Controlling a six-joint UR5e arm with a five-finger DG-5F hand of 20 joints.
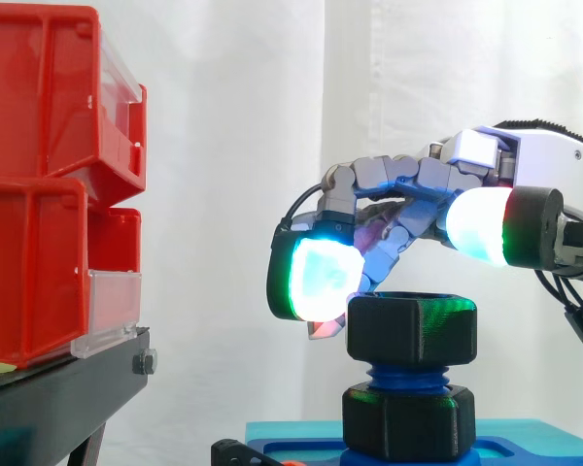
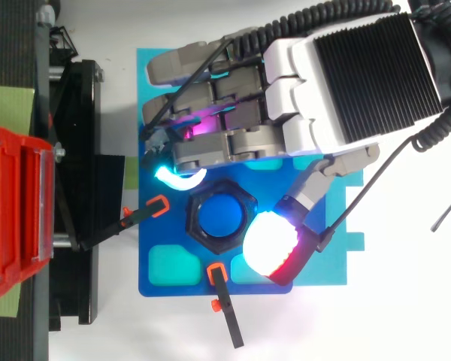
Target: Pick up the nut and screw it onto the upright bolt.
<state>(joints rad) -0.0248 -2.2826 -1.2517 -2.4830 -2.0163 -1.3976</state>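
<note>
Nut (image 1: 412,328) caps the bolt (image 2: 220,216) — side view reveals its blue thread (image 1: 408,374) beneath.

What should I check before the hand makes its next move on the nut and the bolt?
1. Nut sits on the bolt: ok.
2. Nut level in the side view: ok.
3. Bolt upright: ok.
4. Nut run fully down: not ok, blue thread shows between it and the lower black hex collar.
5. Hand placed over the nut: ok.
6. Hand's hold on the nut: cannot tell.
</note>
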